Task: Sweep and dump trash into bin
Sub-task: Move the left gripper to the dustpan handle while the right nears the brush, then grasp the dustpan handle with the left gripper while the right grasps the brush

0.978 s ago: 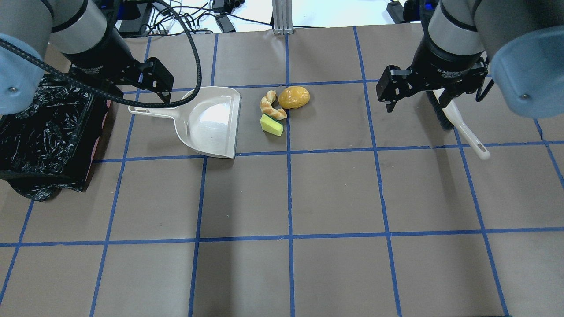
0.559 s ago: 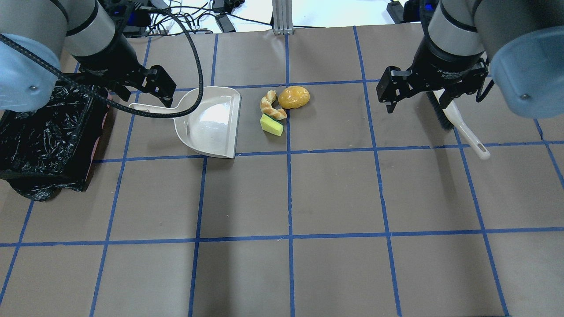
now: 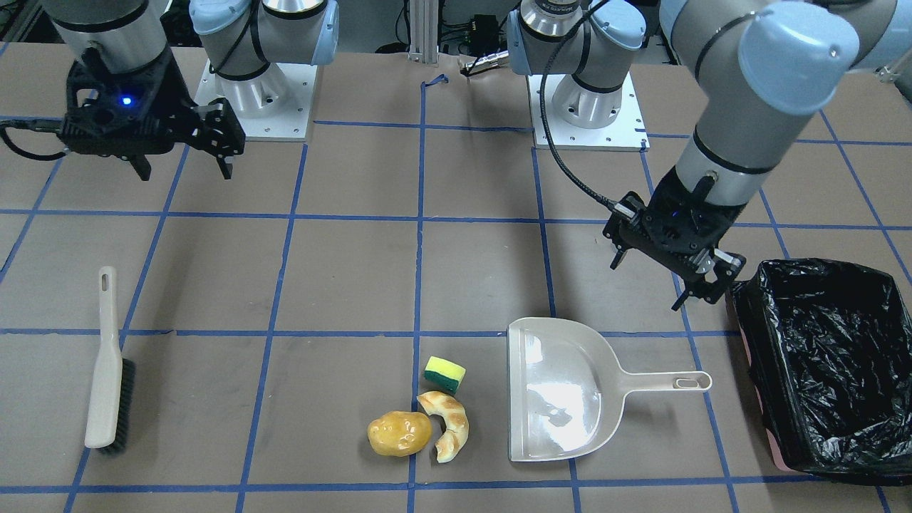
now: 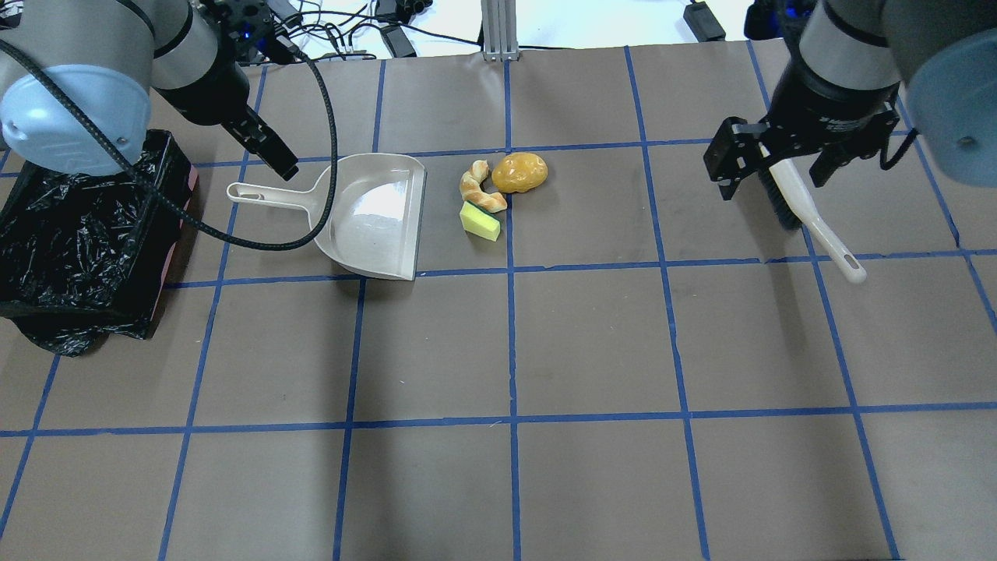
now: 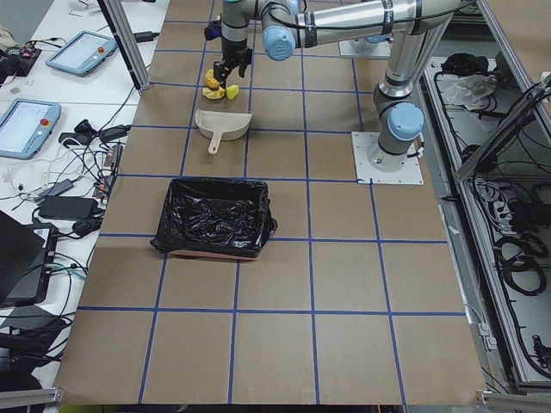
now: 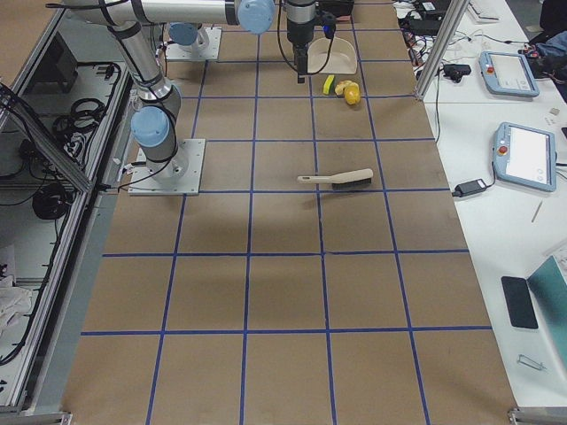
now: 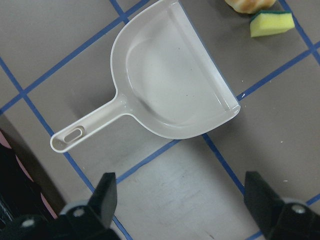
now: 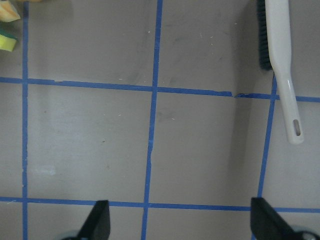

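Note:
The trash lies together on the table: a yellow-green sponge (image 3: 444,373), a potato (image 3: 399,433) and a curved bread piece (image 3: 447,425). In the overhead view the sponge (image 4: 480,221), bread (image 4: 481,189) and potato (image 4: 519,172) sit just right of the beige dustpan (image 4: 374,222). The black-lined bin (image 4: 173,257) stands at the far left. My left gripper (image 3: 662,283) is open and empty, above the table beside the dustpan handle (image 7: 75,136). My right gripper (image 4: 773,185) is open and empty, above the table near the handle end of the brush (image 4: 810,222).
The brush (image 3: 107,363) lies flat, handle toward the robot's side, far from the trash. The bin (image 3: 776,456) has a pink edge next to the dustpan handle. Blue tape lines grid the brown table. Cables lie beyond the far edge.
My left wrist has turned and moved down and forward, still above the dustpan handle. My right gripper has shifted to the right, near the brush's handle end. Nothing on the table moved.

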Tool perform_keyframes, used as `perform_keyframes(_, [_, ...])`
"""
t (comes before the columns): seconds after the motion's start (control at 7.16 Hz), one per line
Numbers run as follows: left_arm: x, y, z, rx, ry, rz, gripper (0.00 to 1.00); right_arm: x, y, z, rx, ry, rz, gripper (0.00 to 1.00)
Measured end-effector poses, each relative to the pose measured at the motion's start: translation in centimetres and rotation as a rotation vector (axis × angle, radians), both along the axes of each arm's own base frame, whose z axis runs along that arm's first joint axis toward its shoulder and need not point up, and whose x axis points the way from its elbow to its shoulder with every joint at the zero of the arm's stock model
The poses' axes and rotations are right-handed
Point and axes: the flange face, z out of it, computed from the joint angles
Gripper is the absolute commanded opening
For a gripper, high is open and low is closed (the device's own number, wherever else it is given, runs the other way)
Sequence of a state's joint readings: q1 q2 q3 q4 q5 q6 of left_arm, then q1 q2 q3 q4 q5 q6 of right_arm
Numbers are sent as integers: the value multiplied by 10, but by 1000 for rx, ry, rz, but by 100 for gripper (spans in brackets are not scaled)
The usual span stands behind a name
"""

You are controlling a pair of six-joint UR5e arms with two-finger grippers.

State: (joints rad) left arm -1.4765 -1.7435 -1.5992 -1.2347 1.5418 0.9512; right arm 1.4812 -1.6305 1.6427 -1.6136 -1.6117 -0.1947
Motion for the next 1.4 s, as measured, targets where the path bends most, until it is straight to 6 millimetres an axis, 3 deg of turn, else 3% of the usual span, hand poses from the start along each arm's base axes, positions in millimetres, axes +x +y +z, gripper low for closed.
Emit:
perform_keyframes(0.28, [20, -37, -38, -5, -39, -267, 92, -71, -15, -12, 34, -4, 58, 100])
perform_keyframes(0.56, [31, -78, -74, 9, -73, -494, 93, -125, -35, -41, 71, -14, 68, 100])
perform_keyframes(0.7, [33, -91, -89, 23, -80, -580, 93, -143, -47, -58, 75, -11, 85, 100])
perform_keyframes(0.98, [40, -97, -115, 63, -80, -717, 95, -172, -60, -105, 107, -35, 91, 100])
perform_keyframes(1.4, [67, -94, -144, 107, -58, -753, 97, -187, -62, -181, 143, -61, 133, 100])
